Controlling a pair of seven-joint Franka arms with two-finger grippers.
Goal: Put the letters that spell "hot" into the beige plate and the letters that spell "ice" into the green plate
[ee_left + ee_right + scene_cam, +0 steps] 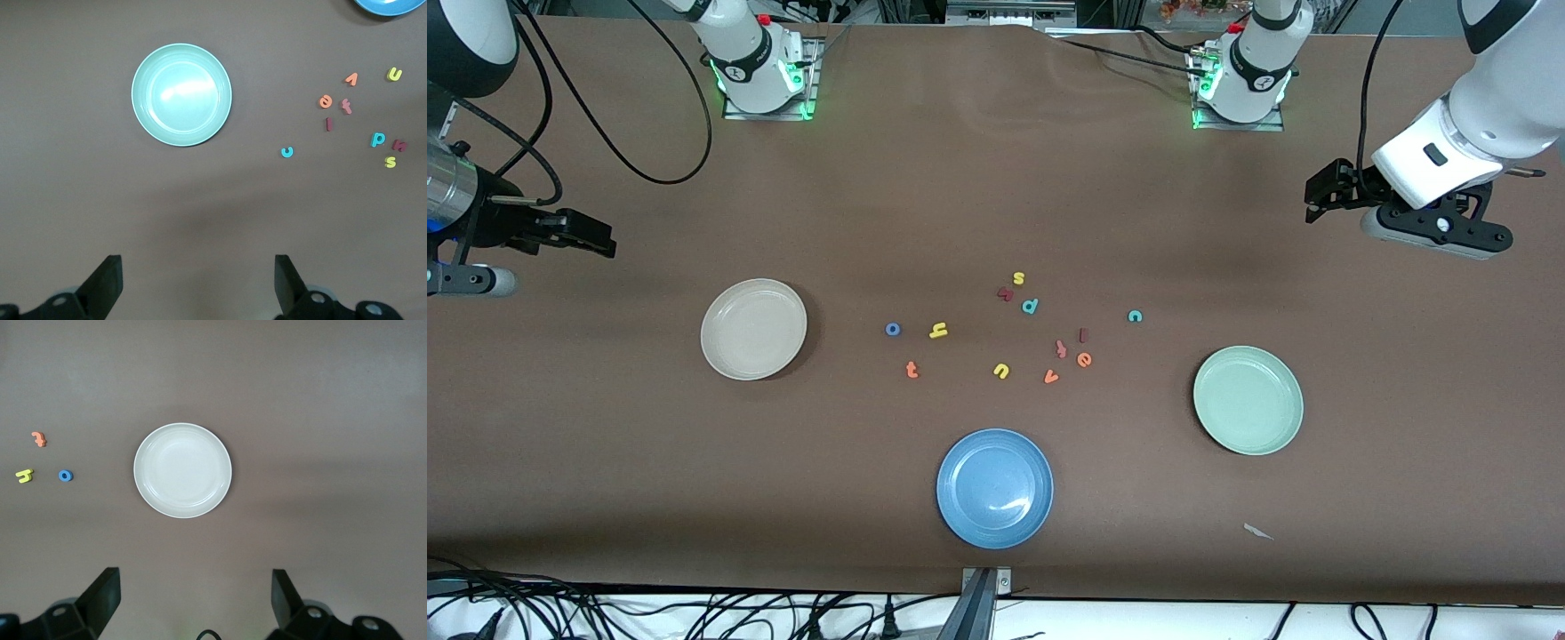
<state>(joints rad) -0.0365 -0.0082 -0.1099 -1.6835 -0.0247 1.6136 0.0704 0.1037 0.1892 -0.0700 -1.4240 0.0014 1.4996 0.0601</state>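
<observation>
Both plates empty, left end effector (1319, 197) and right end effector (587, 233) wide open holding nothing over table ends; "o" (893, 329) nearest beige plate (753, 328), descend centred, pinch its ring.

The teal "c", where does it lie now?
The teal "c" lies on the table, apart from the letter cluster, toward the left arm's end, farther from the front camera than the green plate.
</observation>
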